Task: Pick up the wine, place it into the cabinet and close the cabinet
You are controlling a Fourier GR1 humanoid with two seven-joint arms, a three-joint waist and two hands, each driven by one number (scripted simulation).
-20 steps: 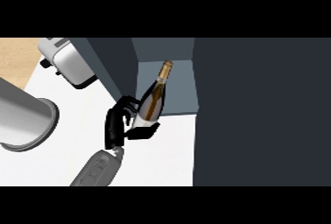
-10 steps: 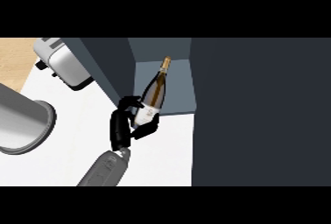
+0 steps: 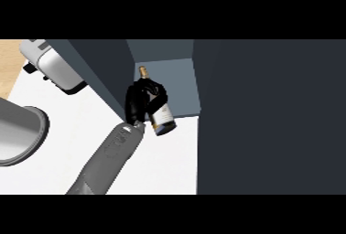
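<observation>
The wine bottle is dark glass with a gold-foil neck and a pale label. It sits at the mouth of the open cabinet, neck pointing into the cabinet and base over the white counter's edge. My left hand is shut round the bottle's upper body, fingers wrapped across it from the left, and hides the shoulder. Its grey forearm runs in from the lower left. The right hand does not show.
The cabinet's dark door stands open and fills the right side. A dark cabinet side panel lies left of the opening. A silver toaster sits at the upper left, and a large grey round vessel at the left edge.
My left hand has moved up and away from me along the bottle, which has stayed about where it was. The bottle's neck now tips left instead of right, and the forearm reaches further in.
</observation>
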